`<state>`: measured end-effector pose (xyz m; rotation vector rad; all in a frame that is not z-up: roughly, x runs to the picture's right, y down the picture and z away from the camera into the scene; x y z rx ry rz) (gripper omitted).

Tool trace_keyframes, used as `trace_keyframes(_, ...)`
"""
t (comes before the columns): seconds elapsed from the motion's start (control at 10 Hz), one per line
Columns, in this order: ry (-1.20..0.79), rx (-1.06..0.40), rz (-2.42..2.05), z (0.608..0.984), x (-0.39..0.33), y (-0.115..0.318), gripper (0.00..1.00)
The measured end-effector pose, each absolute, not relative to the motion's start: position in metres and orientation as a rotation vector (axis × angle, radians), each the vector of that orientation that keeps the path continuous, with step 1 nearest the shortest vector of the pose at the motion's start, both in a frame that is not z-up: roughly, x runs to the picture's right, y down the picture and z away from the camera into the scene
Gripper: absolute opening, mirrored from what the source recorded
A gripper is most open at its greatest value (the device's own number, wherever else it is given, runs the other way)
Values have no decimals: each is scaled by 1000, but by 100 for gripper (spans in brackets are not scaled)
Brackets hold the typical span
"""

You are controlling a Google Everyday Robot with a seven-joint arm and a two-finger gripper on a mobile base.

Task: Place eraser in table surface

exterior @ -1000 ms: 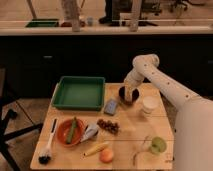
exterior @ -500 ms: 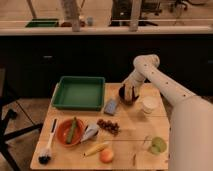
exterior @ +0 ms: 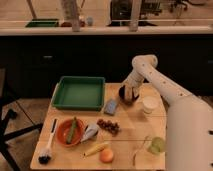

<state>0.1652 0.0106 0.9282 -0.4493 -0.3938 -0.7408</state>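
Robot arm (exterior: pixel 160 85) reaching down to the tabletop (exterior: pixel 130 140) at centre right of the frame.
The pale wooden tabletop fills the lower middle, with a green tray (exterior: pixel 80 94) at its upper left and an orange bowl (exterior: pixel 60 135) lower left. A white cup (exterior: pixel 149 105) stands right of centre. The gripper (exterior: pixel 128 95) sits low over a dark round object beside the cup; it is part open; whether it is holding anything cannot be told. The flat blue-grey eraser (exterior: pixel 110 106) lies on the tabletop just left of the gripper, by the tray's lower right corner, above dark grapes (exterior: pixel 108 125).
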Motion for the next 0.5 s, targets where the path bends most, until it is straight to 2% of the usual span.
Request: trace_keyframes(0.5,-413,-464,-759,934,158,13,71)
